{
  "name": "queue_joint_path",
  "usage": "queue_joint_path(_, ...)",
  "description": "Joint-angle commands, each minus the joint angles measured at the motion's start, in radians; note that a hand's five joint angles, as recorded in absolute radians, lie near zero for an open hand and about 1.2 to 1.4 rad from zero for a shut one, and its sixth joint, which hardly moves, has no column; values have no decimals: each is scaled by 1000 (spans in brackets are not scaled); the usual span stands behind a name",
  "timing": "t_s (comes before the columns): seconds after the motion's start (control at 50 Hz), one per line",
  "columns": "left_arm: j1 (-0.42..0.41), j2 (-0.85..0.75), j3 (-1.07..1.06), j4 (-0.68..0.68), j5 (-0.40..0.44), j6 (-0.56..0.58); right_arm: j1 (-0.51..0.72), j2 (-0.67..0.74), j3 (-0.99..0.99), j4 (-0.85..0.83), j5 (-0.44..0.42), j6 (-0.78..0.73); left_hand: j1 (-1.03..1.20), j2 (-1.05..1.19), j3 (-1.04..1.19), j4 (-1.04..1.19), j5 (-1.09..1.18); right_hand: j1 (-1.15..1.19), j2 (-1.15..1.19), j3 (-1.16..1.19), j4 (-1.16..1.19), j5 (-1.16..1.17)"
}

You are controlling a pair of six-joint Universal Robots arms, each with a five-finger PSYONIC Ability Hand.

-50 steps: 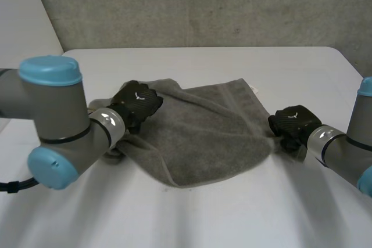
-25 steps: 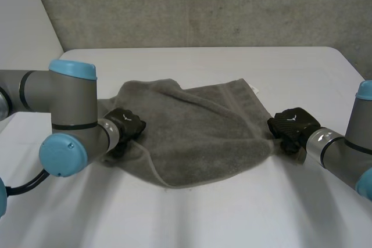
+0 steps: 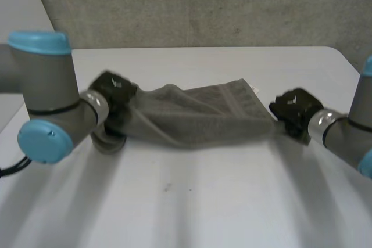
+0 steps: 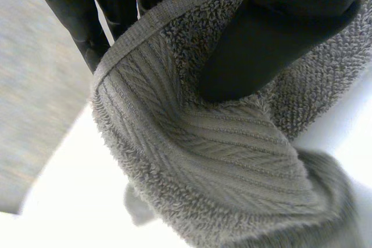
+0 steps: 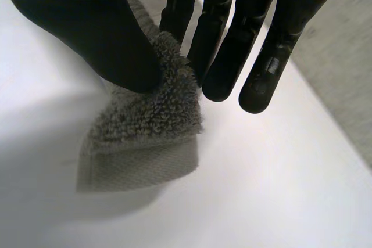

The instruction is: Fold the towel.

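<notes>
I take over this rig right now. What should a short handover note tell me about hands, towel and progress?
Left hand: shut on the towel, pinching a hemmed edge at its left end.
Right hand: shut on the towel's right corner, thumb against fingers.
Towel: stretched as a bunched band between both hands, over the table.
Done: both ends gripped. Left: make the fold, lay it flat, release.

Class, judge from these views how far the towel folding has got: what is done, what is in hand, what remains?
Done: both ends are gripped. The left robot hand and the right robot hand each pinch the towel between thumb and fingers. In hand: the towel is stretched between them as a bunched band. Left: no neat fold lies flat on the table yet.
</notes>
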Motion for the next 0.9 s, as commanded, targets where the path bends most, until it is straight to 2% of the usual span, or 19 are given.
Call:
queue_joint_path(0.02,18,-40,295,174,1,-15,58,48,-317,-100,82,150,234,182,184,183,195,439,219,206,200,246)
queue_joint_path(0.04,18,-40,295,174,1,-15,60,45,-371,-181,114,202,234,182,184,183,195,439,219,206,200,246)
queue_joint_path(0.06,18,-61,368,217,-2,-21,60,45,-371,-182,114,203,234,182,184,183,195,439,219,206,200,246)
queue_joint_path(0.08,15,-81,436,266,-5,-31,65,36,-408,-279,146,250,234,182,184,183,195,439,219,206,200,246)
queue_joint_path(0.1,15,-82,436,266,-5,-31,65,36,-408,-280,147,250,234,182,184,183,195,439,219,206,200,246)
queue_joint_path(0.14,7,-94,513,364,-5,-84,63,-7,-425,-492,202,324,234,182,184,183,195,439,219,206,200,246)
queue_joint_path(0.16,7,-94,513,364,-5,-84,63,-7,-425,-493,202,324,234,182,184,183,195,439,219,206,200,246)
queue_joint_path(0.2,8,-88,515,418,-5,-129,66,-42,-413,-597,223,342,234,182,184,183,195,439,219,206,200,246)
queue_joint_path(0.22,7,-85,513,456,-7,-179,66,-42,-413,-597,223,342,234,182,184,183,195,439,219,206,200,246)
queue_joint_path(0.3,5,-68,441,469,-1,-311,66,-51,-381,-507,208,344,234,182,184,183,195,439,219,206,200,246)
queue_joint_path(0.34,10,-59,386,455,2,-336,66,-48,-364,-455,187,342,234,182,184,183,195,439,219,206,200,246)
queue_joint_path(0.42,13,-55,248,430,10,-351,66,-38,-284,-300,110,339,234,182,184,183,195,439,219,206,200,246)
queue_joint_path(0.5,16,-55,2,423,15,-353,61,-10,-235,-182,84,313,234,182,184,183,195,439,219,206,200,246)
queue_joint_path(0.54,13,-59,-144,423,15,-353,52,34,-194,-53,78,251,234,182,184,183,195,439,219,206,200,246)
queue_joint_path(0.56,13,-59,-145,423,15,-353,52,34,-193,-53,78,250,234,182,184,183,195,439,219,206,200,246)
queue_joint_path(0.6,4,-52,-261,423,18,-350,49,48,-166,-2,85,212,53,1,3,3,14,439,219,206,200,246)
queue_joint_path(0.62,4,-52,-262,423,18,-350,42,50,-119,33,76,175,52,0,2,2,13,439,219,206,200,246)
queue_joint_path(0.76,-12,113,-413,427,42,-348,-18,21,20,-7,68,141,-270,-322,-320,-321,-309,439,219,206,200,246)
queue_joint_path(0.9,-8,219,-475,430,42,-347,-67,-68,171,-103,-11,147,-427,-478,-476,-477,-465,439,219,206,200,246)
